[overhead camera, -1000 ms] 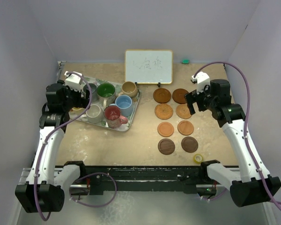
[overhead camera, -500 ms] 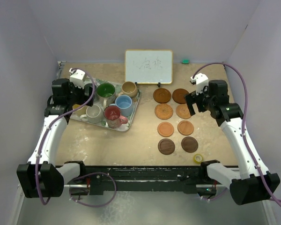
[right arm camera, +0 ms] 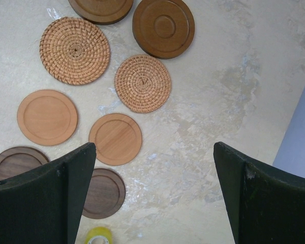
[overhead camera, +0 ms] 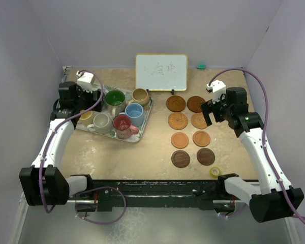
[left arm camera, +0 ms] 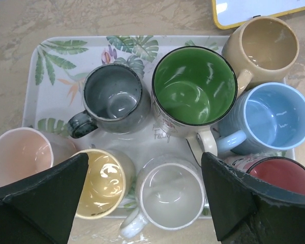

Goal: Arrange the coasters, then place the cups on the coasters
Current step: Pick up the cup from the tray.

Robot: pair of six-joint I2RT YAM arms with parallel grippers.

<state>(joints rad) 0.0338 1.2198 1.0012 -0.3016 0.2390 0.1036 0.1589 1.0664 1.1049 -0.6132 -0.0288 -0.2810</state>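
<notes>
Several coasters lie in two columns right of centre, from brown ones (overhead camera: 176, 103) at the back to dark ones (overhead camera: 206, 156) in front. The right wrist view shows woven (right arm camera: 74, 50), orange (right arm camera: 115, 139) and dark (right arm camera: 102, 192) coasters. My right gripper (overhead camera: 212, 111) (right arm camera: 155, 152) hangs open above bare table beside them. Cups stand on the leaf-patterned tray (left arm camera: 66, 86): grey (left arm camera: 113, 96), green (left arm camera: 193, 86), tan (left arm camera: 264, 43), blue (left arm camera: 272, 114), red (left arm camera: 284, 175), white (left arm camera: 169, 195), yellow (left arm camera: 101, 180), pink (left arm camera: 18, 157). My left gripper (overhead camera: 93, 101) (left arm camera: 145, 165) is open above the white and yellow cups, holding nothing.
A small whiteboard (overhead camera: 161, 72) stands at the back centre. A yellow tape roll (overhead camera: 214, 172) (right arm camera: 99, 236) lies near the front edge, below the dark coasters. A small green object (overhead camera: 201, 66) sits at the back wall. Grey walls close in both sides.
My left arm has come down and slightly right, over the tray's left part, and its jaws have narrowed slightly. The right arm has hardly moved.
</notes>
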